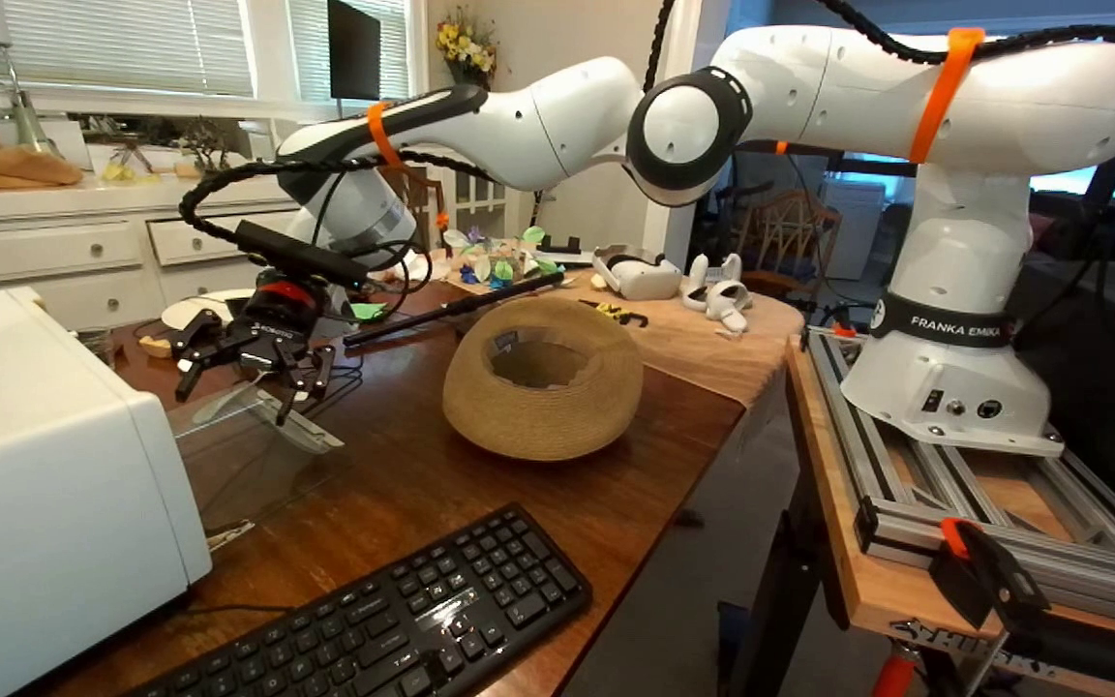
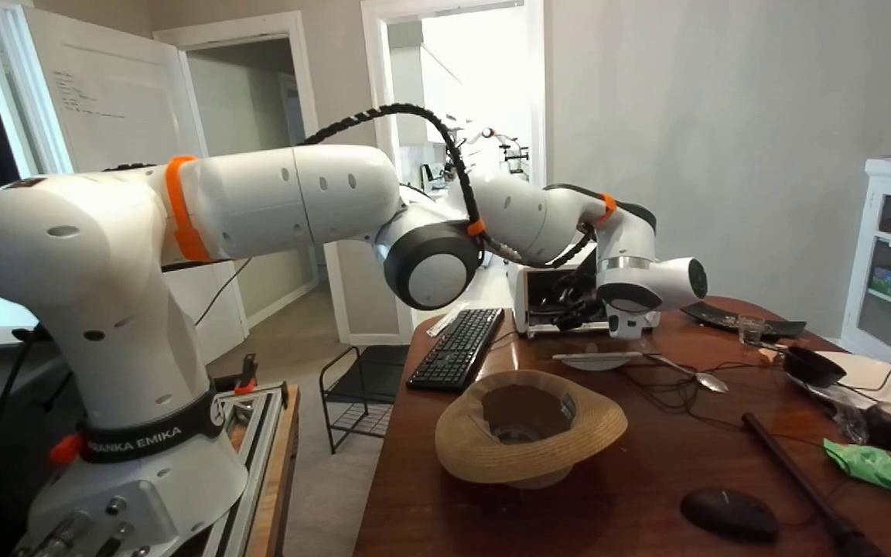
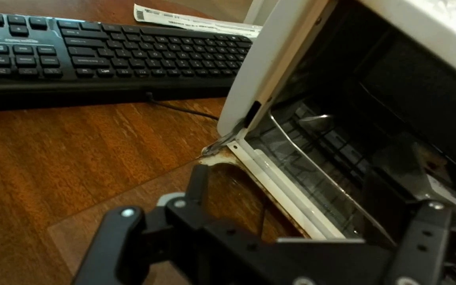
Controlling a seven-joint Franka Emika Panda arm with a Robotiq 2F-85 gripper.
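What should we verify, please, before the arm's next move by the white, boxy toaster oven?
1. Black jointed fingers spread, holding nothing: ok.
2. Clear glass door of the toaster oven lowered: ok.
3. Fingers clear of the white door handle: cannot tell; they overlap in an exterior view.
4. Space beside the door free of loose things: not ok; a shiny metal spoon lies there.
5. Brown straw hat apart from the fingers: ok.
6. Inside of the oven free of items: cannot tell; too dark.

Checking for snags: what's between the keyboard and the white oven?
A thin black cable, lying on the wooden tabletop between keyboard and oven; the wrist view shows it.
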